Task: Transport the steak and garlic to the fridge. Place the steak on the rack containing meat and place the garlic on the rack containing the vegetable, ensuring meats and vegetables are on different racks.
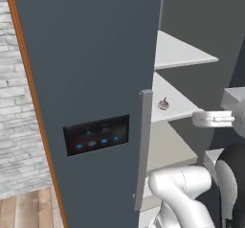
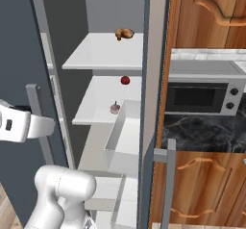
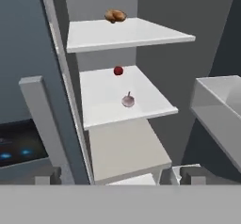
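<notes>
Fridge (image 2: 91,40): was seen standing open, its slate-grey right door (image 1: 91,78) swung out and its left door shut, with the black panel (image 1: 96,135) lit blue and the long grey handle (image 1: 143,145) at the door's edge.
Garlic (image 3: 128,100): was found resting on the middle white shelf (image 3: 141,108), near its front edge, upright with its stem up.
Red item (image 3: 118,70): was spotted further back on that same shelf, apart from the garlic.
Brown item (image 3: 115,16): was seen on the top shelf (image 3: 141,35), toward the back.
Arm (image 1: 184,188): was raised from the base, elbow bent low, with the hand held level in front of the open fridge.
Fingers (image 3: 110,175): were spread wide apart, with nothing held between them.
Microwave (image 2: 202,91): was noted on the dark counter (image 2: 206,132) beside the fridge.
</notes>
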{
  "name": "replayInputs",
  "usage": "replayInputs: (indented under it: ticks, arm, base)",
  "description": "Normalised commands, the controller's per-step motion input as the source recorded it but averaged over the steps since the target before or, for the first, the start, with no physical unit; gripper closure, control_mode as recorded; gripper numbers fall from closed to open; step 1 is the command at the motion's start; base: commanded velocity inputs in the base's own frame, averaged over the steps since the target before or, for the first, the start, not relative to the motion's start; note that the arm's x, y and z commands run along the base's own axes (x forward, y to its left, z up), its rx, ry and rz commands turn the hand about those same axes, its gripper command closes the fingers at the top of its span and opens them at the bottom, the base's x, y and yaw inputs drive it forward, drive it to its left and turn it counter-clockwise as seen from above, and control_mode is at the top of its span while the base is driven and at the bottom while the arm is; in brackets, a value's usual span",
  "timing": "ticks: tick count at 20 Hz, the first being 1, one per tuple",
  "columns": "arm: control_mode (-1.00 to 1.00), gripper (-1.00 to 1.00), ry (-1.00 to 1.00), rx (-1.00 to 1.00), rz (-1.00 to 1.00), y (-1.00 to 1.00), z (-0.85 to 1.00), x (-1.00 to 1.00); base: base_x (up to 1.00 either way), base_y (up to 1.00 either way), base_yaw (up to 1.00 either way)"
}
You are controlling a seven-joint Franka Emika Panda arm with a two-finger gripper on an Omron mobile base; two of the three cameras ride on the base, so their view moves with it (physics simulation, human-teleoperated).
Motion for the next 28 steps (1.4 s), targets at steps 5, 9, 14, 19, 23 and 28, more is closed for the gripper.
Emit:
replayInputs:
  ticks: [5,9,14,19,23,28]
  arm:
    - [1.0,-1.0,0.0,0.0,0.0,0.0,0.0,0.0]
    - [1.0,-1.0,0.0,0.0,0.0,0.0,0.0,0.0]
    - [1.0,-1.0,0.0,0.0,0.0,0.0,0.0,0.0]
    - [1.0,-1.0,0.0,0.0,0.0,0.0,0.0,0.0]
    - [1.0,-1.0,0.0,0.0,0.0,0.0,0.0,0.0]
    - [1.0,-1.0,0.0,0.0,0.0,0.0,0.0,0.0]
  base:
    - [-1.0,0.76,0.07]
    - [-1.0,1.0,0.07]
    - [-1.0,0.82,0.07]
    - [-1.0,0.46,0.04]
    - [-1.0,0.02,0.01]
    - [-1.0,-0.11,0.01]
